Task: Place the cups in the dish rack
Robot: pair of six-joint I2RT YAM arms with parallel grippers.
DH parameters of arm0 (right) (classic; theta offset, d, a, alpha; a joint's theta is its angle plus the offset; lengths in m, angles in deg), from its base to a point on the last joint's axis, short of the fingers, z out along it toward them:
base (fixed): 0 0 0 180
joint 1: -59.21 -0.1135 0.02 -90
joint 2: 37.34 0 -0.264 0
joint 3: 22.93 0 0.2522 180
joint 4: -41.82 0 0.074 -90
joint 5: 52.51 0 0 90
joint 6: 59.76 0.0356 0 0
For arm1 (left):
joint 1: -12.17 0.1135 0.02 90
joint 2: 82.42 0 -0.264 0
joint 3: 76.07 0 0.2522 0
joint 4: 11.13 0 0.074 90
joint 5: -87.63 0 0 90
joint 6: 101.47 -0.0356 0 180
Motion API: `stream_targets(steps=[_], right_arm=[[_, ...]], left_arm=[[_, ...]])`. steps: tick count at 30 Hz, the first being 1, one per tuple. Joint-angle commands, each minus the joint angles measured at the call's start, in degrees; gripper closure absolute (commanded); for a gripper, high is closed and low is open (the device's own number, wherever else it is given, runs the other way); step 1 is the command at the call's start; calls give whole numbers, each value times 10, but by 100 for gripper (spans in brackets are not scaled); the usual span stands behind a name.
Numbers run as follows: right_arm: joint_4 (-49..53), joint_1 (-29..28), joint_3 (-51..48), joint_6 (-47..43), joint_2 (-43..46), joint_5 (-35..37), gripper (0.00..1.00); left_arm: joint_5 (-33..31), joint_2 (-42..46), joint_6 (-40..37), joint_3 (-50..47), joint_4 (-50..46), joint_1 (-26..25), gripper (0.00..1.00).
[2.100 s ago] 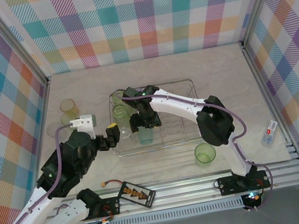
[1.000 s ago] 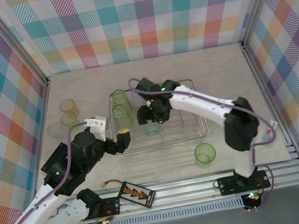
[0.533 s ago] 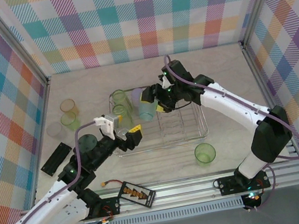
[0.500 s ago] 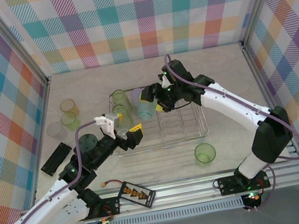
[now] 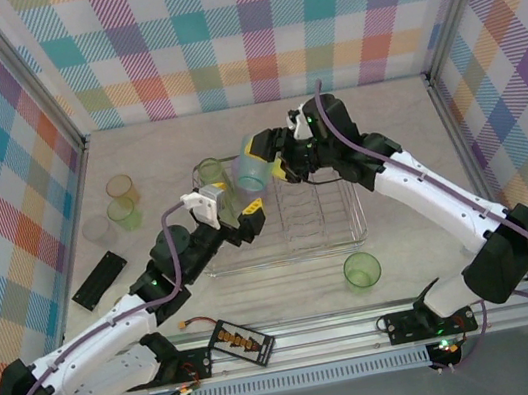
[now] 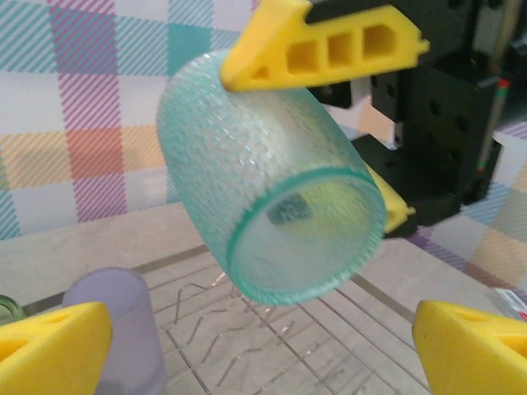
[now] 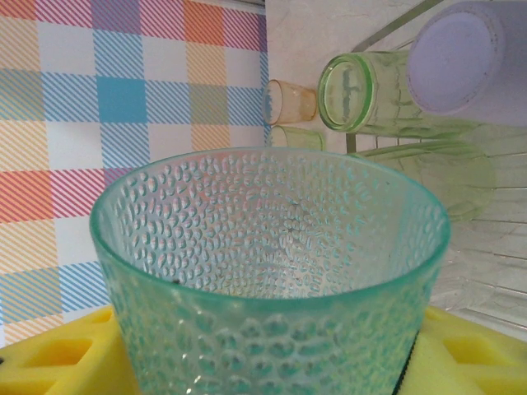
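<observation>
the right gripper (image 5: 271, 160) is squeezing a teal cup (image 5: 246, 172), holding it tipped in the air over the rack's (image 5: 343, 232) left end. the left gripper (image 5: 233, 211) is hanging nearby, fingers spread wide.

Top view high, facing down, wrist views close behind own jaws, all three sharing the teal cup (image 5: 249, 173)

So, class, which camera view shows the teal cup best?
Left wrist view: the teal cup shows whole, tilted, clamped in the right gripper. The right wrist view cuts off its base; the top external view shows it small.
</observation>
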Motion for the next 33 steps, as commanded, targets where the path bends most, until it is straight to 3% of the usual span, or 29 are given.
stream_targets(steps=[1, 6, 16, 33], right_arm=[[-37, -1, -10, 10, 9, -3, 43], [-41, -1, -12, 12, 5, -2, 43], [-42, -7, -3, 12, -1, 5, 43], [-1, -17, 8, 0, -15, 24, 43]], left_arm=[[-44, -16, 13, 4, 87, -10, 7], [-22, -37, 29, 11, 111, -18, 7], [-64, -78, 68, 36, 120, -26, 7], [-118, -121, 139, 72, 114, -26, 23]])
